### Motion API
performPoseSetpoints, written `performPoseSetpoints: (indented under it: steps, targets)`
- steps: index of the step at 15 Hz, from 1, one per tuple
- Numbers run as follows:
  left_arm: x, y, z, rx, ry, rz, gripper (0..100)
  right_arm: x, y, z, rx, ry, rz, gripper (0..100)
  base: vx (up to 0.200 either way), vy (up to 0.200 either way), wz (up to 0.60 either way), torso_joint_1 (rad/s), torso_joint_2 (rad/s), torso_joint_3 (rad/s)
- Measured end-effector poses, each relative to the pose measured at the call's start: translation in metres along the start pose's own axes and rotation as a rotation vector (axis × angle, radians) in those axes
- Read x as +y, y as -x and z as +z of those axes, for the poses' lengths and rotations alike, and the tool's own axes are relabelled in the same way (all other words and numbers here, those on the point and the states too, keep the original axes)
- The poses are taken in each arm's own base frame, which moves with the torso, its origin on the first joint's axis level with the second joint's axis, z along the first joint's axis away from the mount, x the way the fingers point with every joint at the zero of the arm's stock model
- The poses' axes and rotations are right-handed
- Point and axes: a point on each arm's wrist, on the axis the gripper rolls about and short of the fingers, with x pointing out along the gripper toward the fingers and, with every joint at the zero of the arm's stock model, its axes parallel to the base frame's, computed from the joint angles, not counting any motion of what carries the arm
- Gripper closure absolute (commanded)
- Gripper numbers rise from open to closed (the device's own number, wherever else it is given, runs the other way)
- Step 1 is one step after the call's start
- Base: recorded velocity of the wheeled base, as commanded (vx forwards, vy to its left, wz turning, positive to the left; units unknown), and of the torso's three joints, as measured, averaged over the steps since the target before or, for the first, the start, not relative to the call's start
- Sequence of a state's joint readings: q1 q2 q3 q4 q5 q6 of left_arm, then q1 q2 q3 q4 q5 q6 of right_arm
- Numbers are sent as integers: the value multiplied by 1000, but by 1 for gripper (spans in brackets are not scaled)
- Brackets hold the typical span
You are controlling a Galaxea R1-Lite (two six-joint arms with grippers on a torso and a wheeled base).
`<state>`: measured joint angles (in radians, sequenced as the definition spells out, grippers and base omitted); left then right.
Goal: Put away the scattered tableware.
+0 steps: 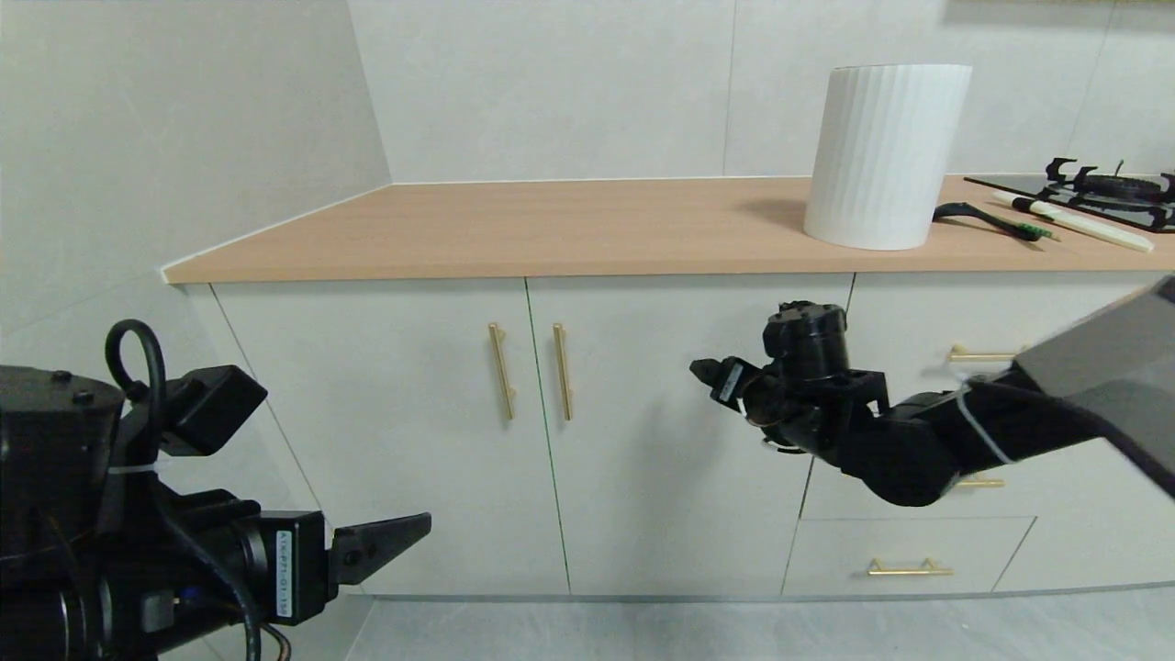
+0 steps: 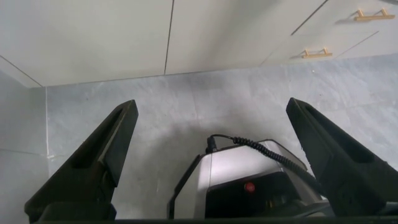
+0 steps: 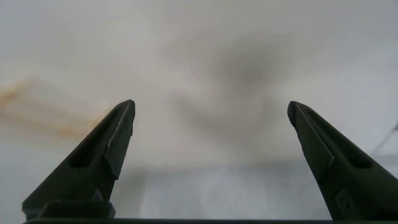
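On the wooden countertop (image 1: 551, 225) at the right stands a tall white ribbed container (image 1: 886, 156). Just right of it lie a black spoon (image 1: 987, 220) and a long white utensil with a black band (image 1: 1074, 222). My right gripper (image 1: 711, 372) (image 3: 211, 106) hangs below the counter edge, close in front of a pale cabinet door, open with nothing between its fingers. My left gripper (image 1: 395, 537) (image 2: 211, 106) is low at the left, over the grey floor, open and holding nothing. Both grippers are well below the tableware and apart from it.
A black gas burner (image 1: 1111, 188) sits at the counter's far right. Below the counter are cabinet doors with two gold handles (image 1: 500, 370) and drawers with gold pulls (image 1: 909, 569). Tiled walls close the left and back.
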<state>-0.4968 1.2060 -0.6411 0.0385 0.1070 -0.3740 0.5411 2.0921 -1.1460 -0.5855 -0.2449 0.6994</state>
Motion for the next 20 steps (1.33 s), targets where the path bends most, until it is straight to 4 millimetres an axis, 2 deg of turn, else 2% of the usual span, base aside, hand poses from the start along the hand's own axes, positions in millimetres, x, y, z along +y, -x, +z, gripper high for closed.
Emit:
performPoseSetpoints:
  steps: [4,7,10,15,17,20]
  targets:
    - [0,12,4,-61,2,-24,0,-9,82,19,67,153,134,0,0,0,0,0,0,0]
    - [-1,33,11,-196,12,-77,0,-17,142,37,-11,207,157,0,0,0,0,0,0,0]
    - [4,56,9,-295,3,-103,0,-35,205,40,-96,282,164,0,0,0,0,0,0,0]
    - [31,105,-34,-472,-67,-55,0,-89,311,28,-287,367,72,0,0,0,0,0,0,0]
    - [41,123,-57,-556,-126,7,0,-111,345,15,-328,374,-1,0,0,0,0,0,0,0]
    - [50,144,-96,-629,-187,119,0,-136,384,-11,-403,398,-111,0,0,0,0,0,0,0]
